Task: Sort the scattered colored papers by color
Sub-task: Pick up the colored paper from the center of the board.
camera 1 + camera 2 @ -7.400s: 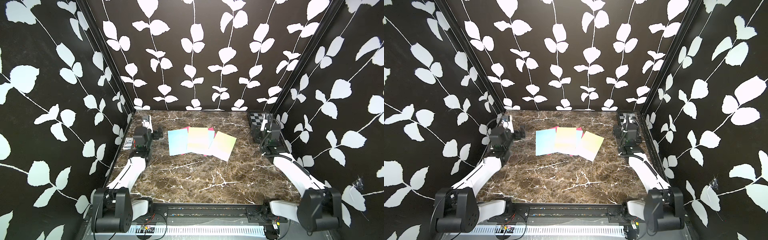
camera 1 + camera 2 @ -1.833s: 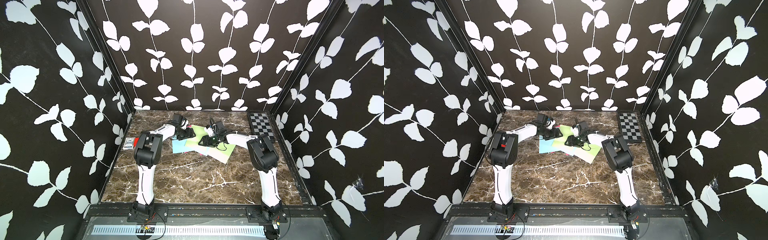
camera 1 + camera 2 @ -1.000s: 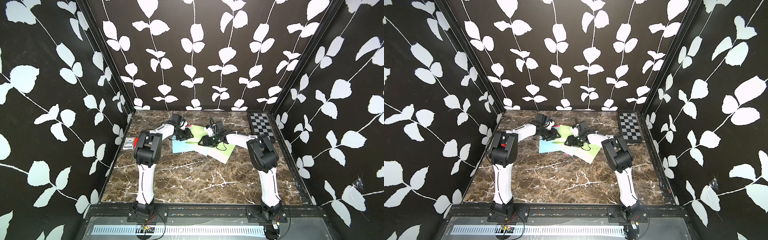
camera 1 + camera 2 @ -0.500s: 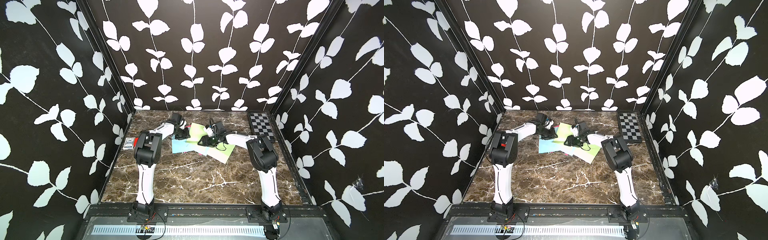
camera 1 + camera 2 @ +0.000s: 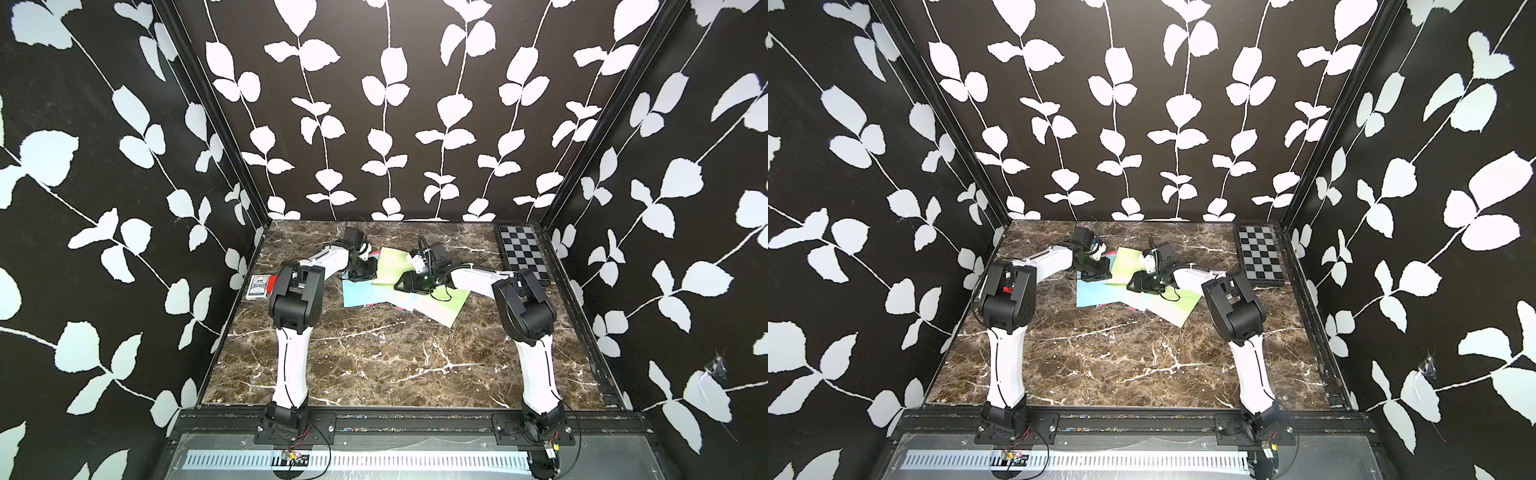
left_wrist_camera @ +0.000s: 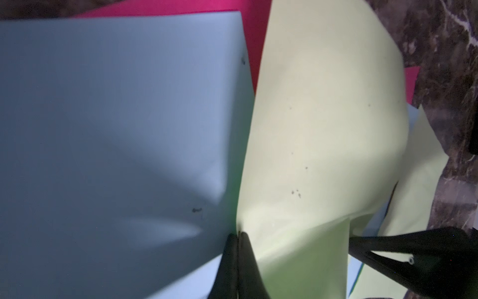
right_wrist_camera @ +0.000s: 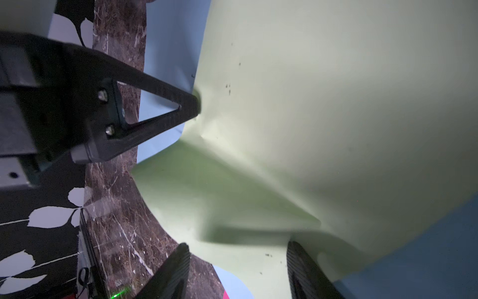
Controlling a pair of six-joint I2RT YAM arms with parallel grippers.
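A loose pile of colored papers lies at the back middle of the marble table. In both top views a light green paper (image 5: pixel 392 264) (image 5: pixel 1127 264) tops the pile, over a light blue paper (image 5: pixel 361 293) and a second green paper (image 5: pixel 444 305). Only slivers of pink paper (image 6: pixel 181 6) show beneath. My left gripper (image 6: pixel 238 235) (image 5: pixel 365 272) is shut on the top green paper's (image 6: pixel 323 116) edge, beside the blue paper (image 6: pixel 116 116). The sheet wrinkles and bows at the pinch. My right gripper (image 7: pixel 238 261) (image 5: pixel 405 282) hovers open over the same green paper (image 7: pixel 323 103), its fingers apart.
A black-and-grey checkerboard (image 5: pixel 521 257) lies at the back right corner. A small card box with a red block (image 5: pixel 259 286) sits at the table's left edge. Patterned walls close in three sides of the marble table (image 5: pixel 374 365).
My left gripper has closed onto the top green paper's edge, and the sheet now buckles there. My right gripper has closed partway and moved down over the papers.
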